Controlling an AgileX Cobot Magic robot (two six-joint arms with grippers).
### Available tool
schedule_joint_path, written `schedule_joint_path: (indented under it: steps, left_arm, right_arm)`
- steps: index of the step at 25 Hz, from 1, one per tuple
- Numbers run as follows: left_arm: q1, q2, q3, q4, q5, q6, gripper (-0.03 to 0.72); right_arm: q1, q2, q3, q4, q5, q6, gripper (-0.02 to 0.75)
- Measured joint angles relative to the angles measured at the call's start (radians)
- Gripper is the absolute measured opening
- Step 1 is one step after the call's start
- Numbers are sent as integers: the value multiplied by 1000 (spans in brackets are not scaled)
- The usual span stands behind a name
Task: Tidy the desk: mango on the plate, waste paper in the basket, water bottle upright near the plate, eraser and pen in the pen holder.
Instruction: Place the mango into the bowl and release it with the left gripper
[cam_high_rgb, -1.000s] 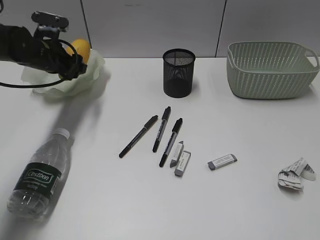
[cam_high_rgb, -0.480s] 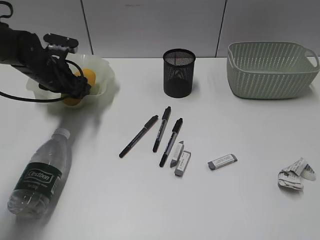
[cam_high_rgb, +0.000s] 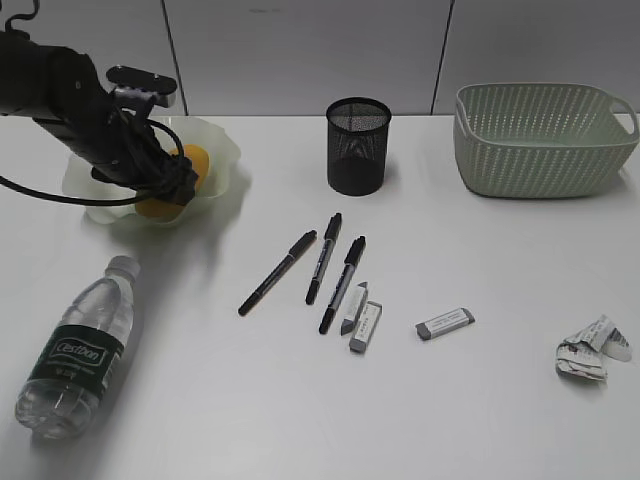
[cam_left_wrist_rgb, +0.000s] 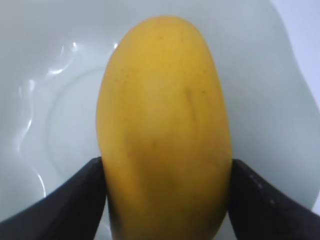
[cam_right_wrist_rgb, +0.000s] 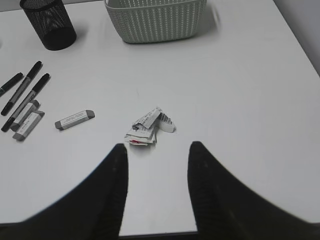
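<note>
My left gripper (cam_high_rgb: 170, 186) is shut on the yellow-orange mango (cam_high_rgb: 192, 162) and holds it over the pale green ruffled plate (cam_high_rgb: 226, 152) at the back left of the desk. In the left wrist view the mango (cam_left_wrist_rgb: 165, 115) fills the space between the jaws (cam_left_wrist_rgb: 167, 172) above the plate (cam_left_wrist_rgb: 55, 80). The water bottle (cam_high_rgb: 76, 350) lies on its side at the front left. Three pens (cam_high_rgb: 323, 257) and three erasers (cam_high_rgb: 444, 323) lie mid-desk. The black pen holder (cam_high_rgb: 357, 145) and green basket (cam_high_rgb: 540, 140) stand at the back. My right gripper (cam_right_wrist_rgb: 157, 150) is open above the desk, well away from the waste paper (cam_right_wrist_rgb: 147, 127).
The waste paper (cam_high_rgb: 590, 350) lies on the right part of the desk. The right wrist view also shows the basket (cam_right_wrist_rgb: 155, 20), pen holder (cam_right_wrist_rgb: 48, 22), pens (cam_right_wrist_rgb: 22, 95) and an eraser (cam_right_wrist_rgb: 75, 119). A grey panelled wall runs behind the desk.
My left arm has moved right and down with the mango, from above the plate's rim to low inside the plate. The plate has shifted slightly right.
</note>
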Motion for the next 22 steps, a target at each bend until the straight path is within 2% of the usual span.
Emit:
schedule_joint_path:
  steps: [3,8,12,14,17,22]
  left_arm:
    - [0,0,0,-2,24,0,537]
    - [0,-36,0,-3,10,0,639]
    - [0,-122,0,-6,-4,0,659]
    - [0,-187,0,-18,33,0,645]
    - [0,-323,49,-41,79,0,585]
    - [0,-680,299,-65,157,0,543]
  right_arm:
    - [0,0,0,0,1,0,329]
    - [0,0,0,0,0,0,329]
    - [0,0,0,0,0,0,329]
    - [0,0,0,0,0,0,329]
    - [0,0,0,0,0,0,329]
    - [0,0,0,0,0,0,329]
